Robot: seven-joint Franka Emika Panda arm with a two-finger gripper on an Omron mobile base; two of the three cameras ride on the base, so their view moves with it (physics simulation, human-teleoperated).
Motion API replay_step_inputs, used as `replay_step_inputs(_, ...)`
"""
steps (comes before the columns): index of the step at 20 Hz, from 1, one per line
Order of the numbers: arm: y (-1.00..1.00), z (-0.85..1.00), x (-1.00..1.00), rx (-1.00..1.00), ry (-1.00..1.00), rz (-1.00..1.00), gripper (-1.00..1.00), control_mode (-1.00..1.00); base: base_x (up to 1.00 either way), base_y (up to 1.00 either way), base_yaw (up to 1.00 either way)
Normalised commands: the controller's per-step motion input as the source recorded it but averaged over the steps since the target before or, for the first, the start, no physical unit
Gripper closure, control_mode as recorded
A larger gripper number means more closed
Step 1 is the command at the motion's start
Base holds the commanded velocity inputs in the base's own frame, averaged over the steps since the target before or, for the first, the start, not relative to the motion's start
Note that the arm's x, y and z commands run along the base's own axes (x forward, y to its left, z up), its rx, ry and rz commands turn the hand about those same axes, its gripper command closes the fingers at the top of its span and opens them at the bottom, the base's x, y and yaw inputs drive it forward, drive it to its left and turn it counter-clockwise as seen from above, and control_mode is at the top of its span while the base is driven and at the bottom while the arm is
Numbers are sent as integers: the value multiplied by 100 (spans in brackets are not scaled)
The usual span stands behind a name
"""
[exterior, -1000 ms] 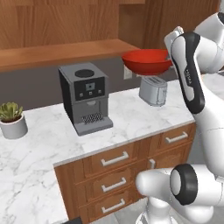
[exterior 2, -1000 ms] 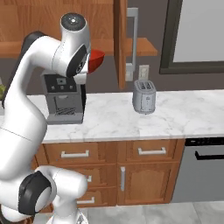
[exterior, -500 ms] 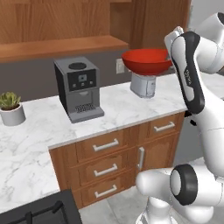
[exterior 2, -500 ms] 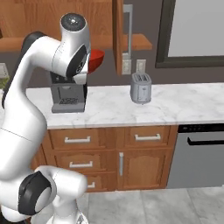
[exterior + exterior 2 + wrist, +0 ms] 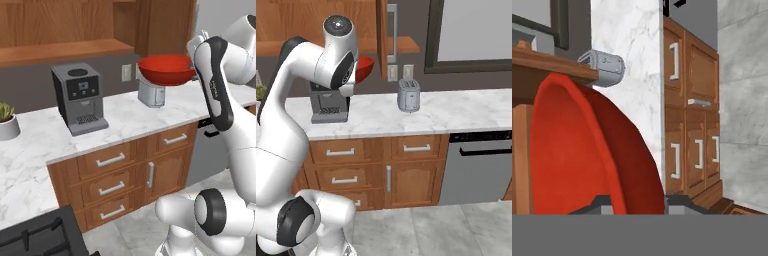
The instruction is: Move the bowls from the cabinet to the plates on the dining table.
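Between the claw's (image 5: 632, 202) fingers I saw the rim of the red bowl (image 5: 166, 69), so the claw was clamped on that bowl, carrying it in the air. From my left base camera the bowl sat level, its mouth facing up and its round rim lying flat, glossy and smooth. It was held high above the counter (image 5: 125, 117), with the toaster (image 5: 151, 93) just beyond and below it. That toaster was a small grey metal box. Farther to the claw's left stood the coffee machine (image 5: 80, 98), a dark grey block, and past it a plant pot (image 5: 8, 127) with green leaves. Below the claw the counter was white marble with grey veins, over brown wooden drawers (image 5: 112, 160) with silver handles. Wooden cabinet (image 5: 65, 25) panels ran along the wall behind.
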Motion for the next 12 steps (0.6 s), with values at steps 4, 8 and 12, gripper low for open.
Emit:
replay_step_inputs(4, 0, 0, 0, 0, 0, 0, 100, 100, 0, 0, -25)
replay_step_inputs(8, 0, 0, 0, 0, 0, 0, 100, 100, 0, 0, -25)
replay_step_inputs(12, 0, 0, 0, 0, 0, 0, 100, 100, 0, 0, -25)
